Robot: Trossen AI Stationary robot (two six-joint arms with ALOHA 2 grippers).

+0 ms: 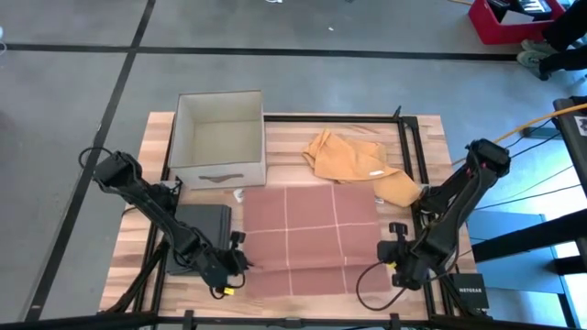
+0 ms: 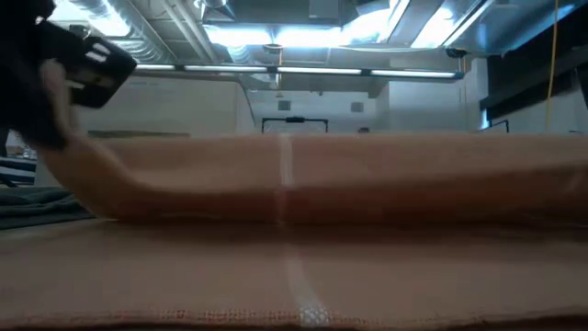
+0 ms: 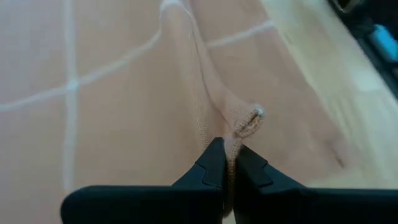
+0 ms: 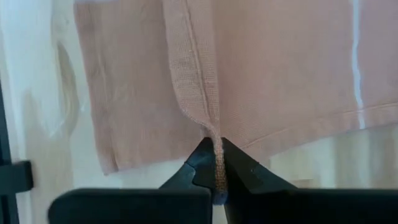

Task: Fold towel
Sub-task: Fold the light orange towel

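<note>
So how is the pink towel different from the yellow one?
The pink towel lies spread flat near the table's front, while the yellow towel sits crumpled farther back. The pink one has pale grid lines; the yellow is plain. Both grippers pinch the pink towel's edges; nothing holds the yellow. Both are cloth on the wooden table.

Overhead, table-level, two close wrist cameras

Left arm reaches from the far left down to the near side, left gripper (image 1: 237, 263) low at the near-left, fingers (image 3: 213, 167) pinched together on fabric. Right arm angles in from the right, right gripper (image 1: 396, 258) low at the near-right, fingers (image 4: 203, 163) likewise pinched together on fabric.
</note>
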